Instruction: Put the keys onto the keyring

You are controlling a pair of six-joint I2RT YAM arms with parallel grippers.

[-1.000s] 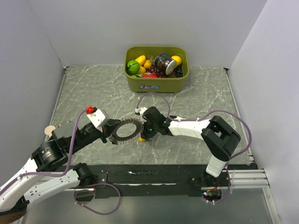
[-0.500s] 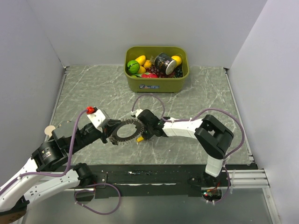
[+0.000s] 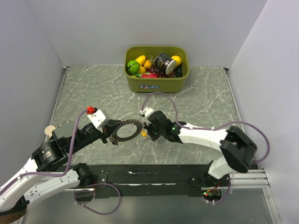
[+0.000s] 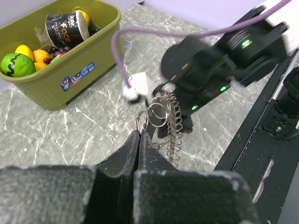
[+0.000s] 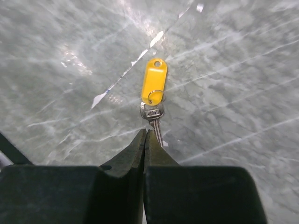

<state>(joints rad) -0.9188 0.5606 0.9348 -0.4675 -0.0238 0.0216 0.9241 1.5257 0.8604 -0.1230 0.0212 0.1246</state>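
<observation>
The keyring (image 3: 135, 125), a grey coiled metal ring, hangs well above the table at centre, with my left gripper (image 3: 114, 135) shut on its left side. In the left wrist view the jaws (image 4: 139, 133) pinch thin wire loops of the keyring (image 4: 174, 126). One of the keys, with a yellow tag (image 5: 154, 84), lies flat on the table. My right gripper (image 5: 145, 133) is shut just short of it, with the blade running past the right fingertip's outer side and nothing between the jaws. From above the yellow key (image 3: 144, 134) sits between the keyring and the right gripper (image 3: 148, 132).
An olive bin (image 3: 156, 85) with toy fruit and a dark can stands at the back centre, also seen in the left wrist view (image 4: 70, 79). The black rail at the table's near edge (image 3: 154, 175) runs below both arms.
My right gripper has closed from half open. Its arm swung left toward the keyring, then drew back right. The yellow key has shifted slightly. The left arm and keyring are unmoved.
</observation>
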